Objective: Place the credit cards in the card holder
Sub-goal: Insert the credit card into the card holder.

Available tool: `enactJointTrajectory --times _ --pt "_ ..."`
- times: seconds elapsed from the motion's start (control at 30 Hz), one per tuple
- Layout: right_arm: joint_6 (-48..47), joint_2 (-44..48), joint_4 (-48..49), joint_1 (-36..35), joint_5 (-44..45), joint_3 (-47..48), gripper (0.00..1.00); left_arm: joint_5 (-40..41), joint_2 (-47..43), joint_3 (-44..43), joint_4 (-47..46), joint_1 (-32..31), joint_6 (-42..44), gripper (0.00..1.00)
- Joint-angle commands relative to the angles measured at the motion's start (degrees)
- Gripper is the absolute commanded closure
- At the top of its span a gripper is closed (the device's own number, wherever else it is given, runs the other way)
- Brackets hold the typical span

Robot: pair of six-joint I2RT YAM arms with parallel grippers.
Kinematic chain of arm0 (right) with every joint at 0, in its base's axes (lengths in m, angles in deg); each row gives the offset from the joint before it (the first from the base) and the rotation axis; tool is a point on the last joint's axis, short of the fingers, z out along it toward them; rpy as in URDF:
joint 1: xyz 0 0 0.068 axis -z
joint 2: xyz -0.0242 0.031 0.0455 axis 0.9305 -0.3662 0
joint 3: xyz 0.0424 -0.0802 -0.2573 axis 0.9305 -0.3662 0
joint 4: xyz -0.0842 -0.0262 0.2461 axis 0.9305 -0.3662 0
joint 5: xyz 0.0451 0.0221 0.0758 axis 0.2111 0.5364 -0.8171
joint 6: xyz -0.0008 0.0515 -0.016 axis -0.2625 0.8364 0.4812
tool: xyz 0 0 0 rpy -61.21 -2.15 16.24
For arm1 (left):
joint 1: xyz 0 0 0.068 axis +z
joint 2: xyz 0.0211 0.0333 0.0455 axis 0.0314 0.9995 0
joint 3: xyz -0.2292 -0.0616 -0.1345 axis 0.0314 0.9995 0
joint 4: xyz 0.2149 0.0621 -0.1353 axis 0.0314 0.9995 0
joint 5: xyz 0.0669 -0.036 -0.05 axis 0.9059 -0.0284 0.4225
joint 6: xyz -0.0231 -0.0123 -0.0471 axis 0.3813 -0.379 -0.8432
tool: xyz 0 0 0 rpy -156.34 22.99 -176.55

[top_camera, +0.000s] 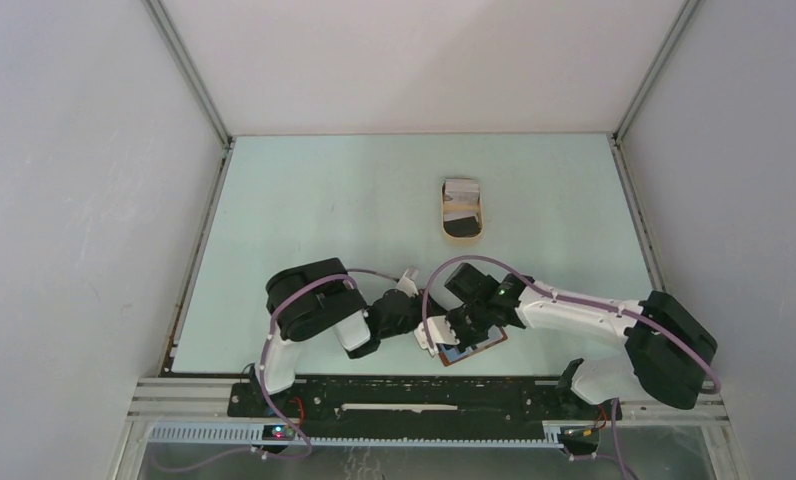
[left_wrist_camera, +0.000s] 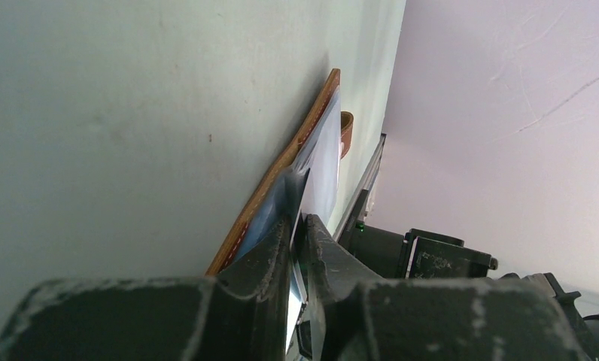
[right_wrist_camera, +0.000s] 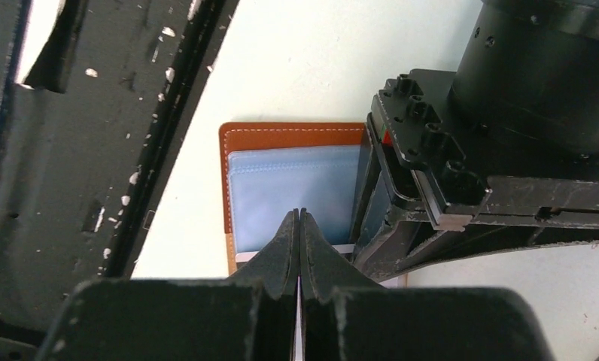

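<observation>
The right gripper (right_wrist_camera: 300, 219) is pressed fully together, its tips set over the pale blue pocket (right_wrist_camera: 281, 184) of the opened card holder (right_wrist_camera: 296, 133). A thin pale sliver shows between its fingers, but what it is cannot be told. The left gripper (left_wrist_camera: 299, 229) is held edge-on at the holder's side, jaws a narrow gap apart with a thin pale sheet between them; whether that sheet is clamped cannot be told. The holder lies flat on the table (top_camera: 324, 200) near the arm bases. Credit cards (top_camera: 461, 190) sit in the tan tray (top_camera: 462, 235), well apart. Should the sheet slip free, the pocket mouth could close; should the holder be dragged, it could be pushed over the near edge.
</observation>
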Motion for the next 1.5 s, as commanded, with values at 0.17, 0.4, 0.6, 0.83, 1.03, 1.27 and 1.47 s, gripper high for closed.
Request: enactJointTrajectory --times 0.17,0.4,0.6,0.83,1.03,1.27,1.47 --pt "1.6 -2.2 2.6 -1.5 6.6 0.2 1.00 -0.5 1.9 -0.4 5.3 0.1 3.2 0.81" --pt "0.8 -2.4 2.1 -1.4 10.1 -0.6 1.00 -0.6 1.9 -0.4 5.2 0.2 3.2 0.79" --pt "0.0 -0.4 1.2 0.0 10.2 -1.7 1.00 -0.6 1.9 -0.3 5.2 0.2 3.3 0.71" --pt "-0.4 1.3 0.3 2.9 9.9 -2.5 1.00 -0.7 1.9 -0.3 5.3 0.2 3.5 0.66" --pt "-0.4 1.3 -0.2 5.2 10.4 -2.7 1.00 -0.6 1.6 -0.1 5.2 0.3 3.5 0.65" --pt "-0.1 2.3 -0.9 7.5 9.5 -2.6 1.00 -0.5 0.6 0.5 5.1 0.7 3.9 0.64" --pt "0.6 3.7 -1.8 9.3 7.2 -2.6 0.97 -0.4 -1.8 1.5 4.9 1.1 4.9 0.62"
